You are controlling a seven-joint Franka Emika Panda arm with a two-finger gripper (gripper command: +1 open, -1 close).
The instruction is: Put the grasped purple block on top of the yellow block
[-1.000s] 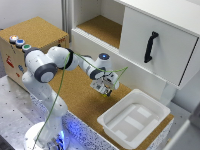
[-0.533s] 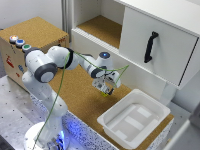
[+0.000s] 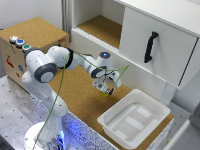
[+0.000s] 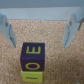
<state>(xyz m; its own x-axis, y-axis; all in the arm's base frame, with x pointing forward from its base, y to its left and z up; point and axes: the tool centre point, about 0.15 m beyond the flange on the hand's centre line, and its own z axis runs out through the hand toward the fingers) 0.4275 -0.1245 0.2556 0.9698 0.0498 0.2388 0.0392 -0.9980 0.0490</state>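
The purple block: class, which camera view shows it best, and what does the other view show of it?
The wrist view. There the purple block sits in full sight on the yellow block, between the fingers, its letters readable. In the exterior view the gripper hides most of it, so it cannot be made out.

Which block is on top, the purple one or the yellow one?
The purple block is on top; the yellow block peeks out underneath it, with the gripper open behind.

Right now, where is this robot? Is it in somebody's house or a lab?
Most likely a robot test lab, not a house. The arm stands on a metal table full of holes. Beside it is a box with colored buttons, and a plain white cabinet with a cork worktop looks like a practice kitchen.
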